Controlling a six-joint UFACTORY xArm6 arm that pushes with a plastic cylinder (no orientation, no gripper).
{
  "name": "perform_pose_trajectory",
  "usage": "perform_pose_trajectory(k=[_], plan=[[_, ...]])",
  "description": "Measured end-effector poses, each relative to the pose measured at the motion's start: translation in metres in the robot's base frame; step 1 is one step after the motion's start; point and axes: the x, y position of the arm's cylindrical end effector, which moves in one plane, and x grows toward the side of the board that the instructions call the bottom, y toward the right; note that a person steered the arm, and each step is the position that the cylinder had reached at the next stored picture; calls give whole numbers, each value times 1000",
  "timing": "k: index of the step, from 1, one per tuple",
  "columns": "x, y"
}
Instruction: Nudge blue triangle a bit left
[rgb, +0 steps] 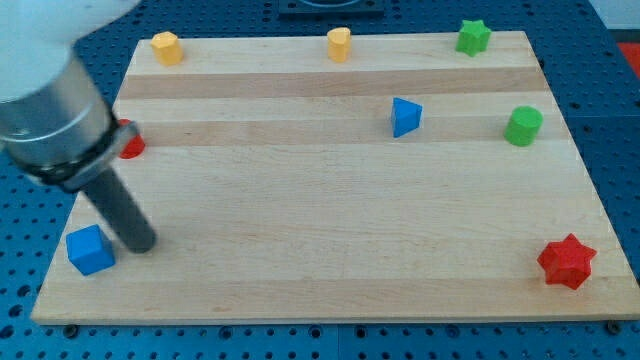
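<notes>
The blue triangle (405, 116) sits on the wooden board (330, 230) in the upper right part of the view. My tip (142, 243) rests at the lower left of the board, far to the left of and below the triangle. It is just right of a blue cube (90, 250), close to it; I cannot tell if they touch.
A red block (131, 141) at the left edge is partly hidden by my arm. A yellow block (166, 47) and another yellow block (340, 44) stand along the top edge. A green star (473, 37) is top right, a green cylinder (523, 126) right, a red star (567, 261) bottom right.
</notes>
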Motion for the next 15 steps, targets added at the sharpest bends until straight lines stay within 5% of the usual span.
perform_pose_trajectory(k=[2, 5, 7, 10, 12, 15], plan=[[-138, 85], [-157, 86], [-220, 101], [-233, 270], [-221, 333], [-198, 310]])
